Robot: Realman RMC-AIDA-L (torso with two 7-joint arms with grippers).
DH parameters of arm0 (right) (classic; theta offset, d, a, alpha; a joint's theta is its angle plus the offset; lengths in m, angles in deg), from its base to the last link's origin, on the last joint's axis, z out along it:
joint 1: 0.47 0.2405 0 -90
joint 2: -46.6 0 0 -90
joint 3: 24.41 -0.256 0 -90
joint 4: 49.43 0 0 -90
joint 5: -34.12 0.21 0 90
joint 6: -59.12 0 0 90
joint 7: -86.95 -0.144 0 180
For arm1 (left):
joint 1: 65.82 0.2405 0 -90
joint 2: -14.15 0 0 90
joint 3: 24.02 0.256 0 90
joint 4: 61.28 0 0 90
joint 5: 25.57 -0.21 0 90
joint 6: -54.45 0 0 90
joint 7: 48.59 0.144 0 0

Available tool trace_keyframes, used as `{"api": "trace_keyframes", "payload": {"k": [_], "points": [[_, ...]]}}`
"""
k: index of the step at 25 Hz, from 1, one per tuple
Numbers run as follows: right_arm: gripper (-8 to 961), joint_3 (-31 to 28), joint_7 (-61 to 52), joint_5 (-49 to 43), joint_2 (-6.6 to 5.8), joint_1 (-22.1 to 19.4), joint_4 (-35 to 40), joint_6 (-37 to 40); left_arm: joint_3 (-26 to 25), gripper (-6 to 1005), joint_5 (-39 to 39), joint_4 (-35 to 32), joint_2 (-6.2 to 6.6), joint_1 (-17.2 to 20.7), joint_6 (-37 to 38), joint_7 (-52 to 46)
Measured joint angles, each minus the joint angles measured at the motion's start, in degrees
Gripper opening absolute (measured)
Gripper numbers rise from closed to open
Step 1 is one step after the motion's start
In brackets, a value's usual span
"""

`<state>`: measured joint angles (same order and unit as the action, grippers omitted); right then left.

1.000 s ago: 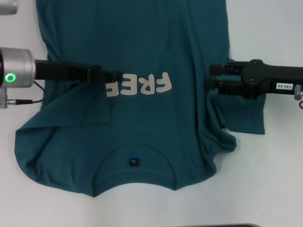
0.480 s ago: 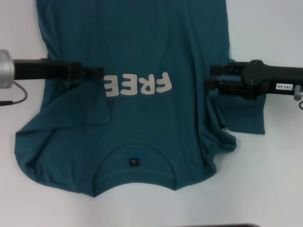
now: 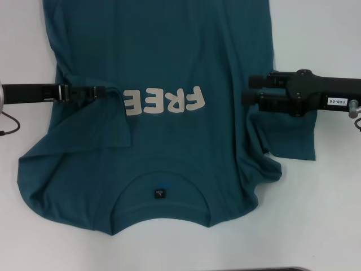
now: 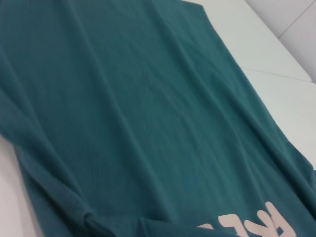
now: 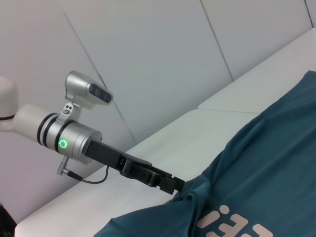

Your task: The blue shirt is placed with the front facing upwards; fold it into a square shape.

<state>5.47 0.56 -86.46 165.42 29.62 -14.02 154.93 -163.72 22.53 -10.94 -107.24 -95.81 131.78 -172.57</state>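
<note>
One view alone, head, shows blue shirt (image 3: 169,141) collar.

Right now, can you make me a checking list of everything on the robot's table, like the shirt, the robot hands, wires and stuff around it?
Surface: plain white table, seam line visible in the left wrist view.
Job's things: large dark teal-blue cotton T-shirt with cream "FREE" letters, front up, collar toward the robot; its left sleeve is folded inward, the right side is bunched and wrinkled; not yet square.
Clutter: nothing seen.
Grippers: left end effector low over the folded sleeve edge beside the letters; right end effector at the shirt's right edge.
Cables: thin dark cable looping by the left arm.
Surroundings: pale panelled wall behind the table.
</note>
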Motion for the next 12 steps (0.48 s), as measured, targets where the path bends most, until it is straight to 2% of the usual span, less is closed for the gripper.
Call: {"api": "trace_keyframes", "payload": {"k": [12], "points": [[537,0.0,-0.21,0.0,0.0,0.15,0.14,-0.03,0.56,886,-0.37,-2.68,0.77,-0.26,-2.87,-1.26]]}}
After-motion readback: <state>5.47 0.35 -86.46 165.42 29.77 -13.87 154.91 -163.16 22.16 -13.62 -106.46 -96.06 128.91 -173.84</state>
